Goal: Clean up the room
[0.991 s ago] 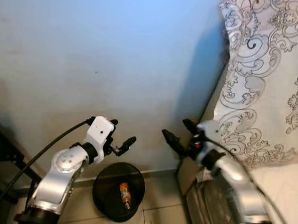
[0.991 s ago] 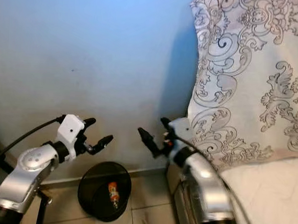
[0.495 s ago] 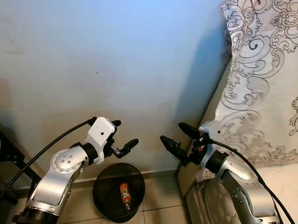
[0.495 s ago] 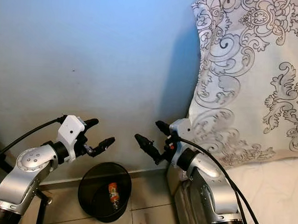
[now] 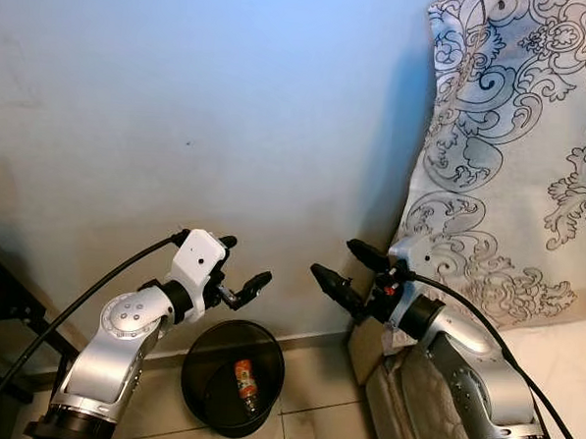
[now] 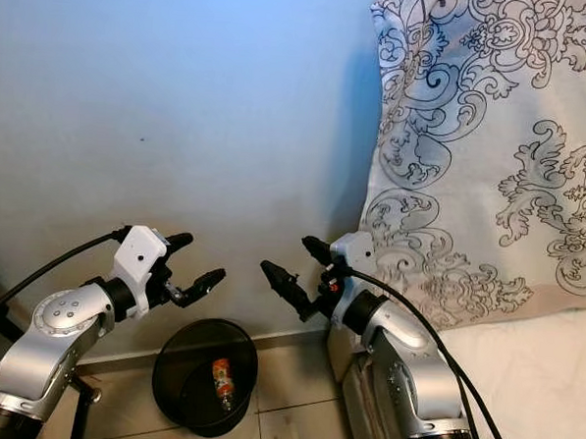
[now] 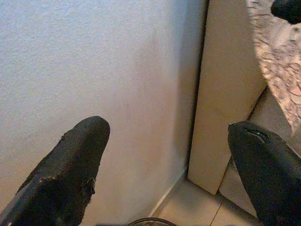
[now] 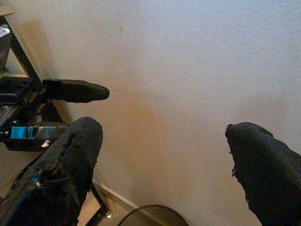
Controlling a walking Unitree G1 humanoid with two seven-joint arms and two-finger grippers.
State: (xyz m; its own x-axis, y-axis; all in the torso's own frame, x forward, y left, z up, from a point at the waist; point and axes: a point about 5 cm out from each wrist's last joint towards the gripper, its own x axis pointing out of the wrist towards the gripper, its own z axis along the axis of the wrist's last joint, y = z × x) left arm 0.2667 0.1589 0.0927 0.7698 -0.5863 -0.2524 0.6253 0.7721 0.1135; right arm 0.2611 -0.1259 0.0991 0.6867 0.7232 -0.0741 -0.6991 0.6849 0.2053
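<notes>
Right gripper [image 5: 337,271] shifted slightly leftward, fingers apart, beside pillow

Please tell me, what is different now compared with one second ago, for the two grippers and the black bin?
The right gripper has shifted only slightly and is still beside the patterned pillow; its arm still overlaps the fabric's edge in view. Its fingers remain open and empty. The left gripper stayed open above the black bin, and the small bottle lies in the bin as before.

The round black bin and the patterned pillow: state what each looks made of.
The round black bin looks like plastic or metal mesh; its dark matte wall leaves that open. The patterned pillow looks like woven cloth: soft folds and a printed grey scroll design.
</notes>
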